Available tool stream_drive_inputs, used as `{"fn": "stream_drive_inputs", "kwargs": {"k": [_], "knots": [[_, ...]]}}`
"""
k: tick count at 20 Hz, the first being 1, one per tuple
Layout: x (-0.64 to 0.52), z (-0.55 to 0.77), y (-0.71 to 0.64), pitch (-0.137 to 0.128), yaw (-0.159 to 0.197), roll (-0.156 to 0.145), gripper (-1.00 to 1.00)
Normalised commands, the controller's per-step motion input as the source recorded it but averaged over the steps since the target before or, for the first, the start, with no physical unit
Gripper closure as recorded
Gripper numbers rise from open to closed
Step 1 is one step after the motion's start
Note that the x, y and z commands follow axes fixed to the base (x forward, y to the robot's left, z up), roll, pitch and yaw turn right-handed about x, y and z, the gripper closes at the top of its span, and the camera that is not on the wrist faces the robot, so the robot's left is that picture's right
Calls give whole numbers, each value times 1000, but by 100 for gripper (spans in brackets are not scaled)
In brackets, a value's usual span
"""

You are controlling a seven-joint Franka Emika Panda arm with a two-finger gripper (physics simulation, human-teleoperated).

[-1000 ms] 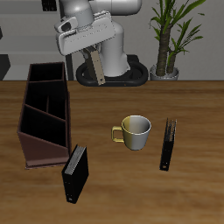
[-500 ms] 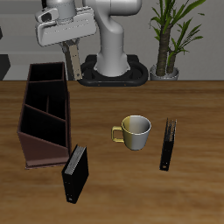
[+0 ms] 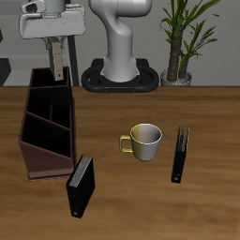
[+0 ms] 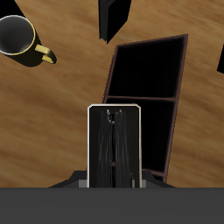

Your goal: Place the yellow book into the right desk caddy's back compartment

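Observation:
My gripper is shut on the yellow book, which hangs upright from it with its lower edge just above the far end of the right desk caddy. The caddy is a long dark maroon box with slanted partitions, and its back compartment lies right below the book. In the wrist view the book shows edge-on, black with a pale rim, and the caddy's open sections lie beneath it.
A cream mug stands mid-table. A thick black book stands near the caddy's front end, and a slim black book stands to the right of the mug. The robot base and a potted plant are at the back.
My gripper has carried the yellow book sideways from in front of the robot base to above the caddy's far end. Nothing on the table has moved.

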Motion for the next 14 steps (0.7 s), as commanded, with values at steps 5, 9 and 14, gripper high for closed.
{"fn": "stream_drive_inputs", "kwargs": {"k": [5, 9, 14], "knots": [[-27, 93, -561, -17, -88, -120, 100], [10, 64, -389, -37, -103, -130, 100], [80, -54, -6, -14, -43, -45, 100]]}}
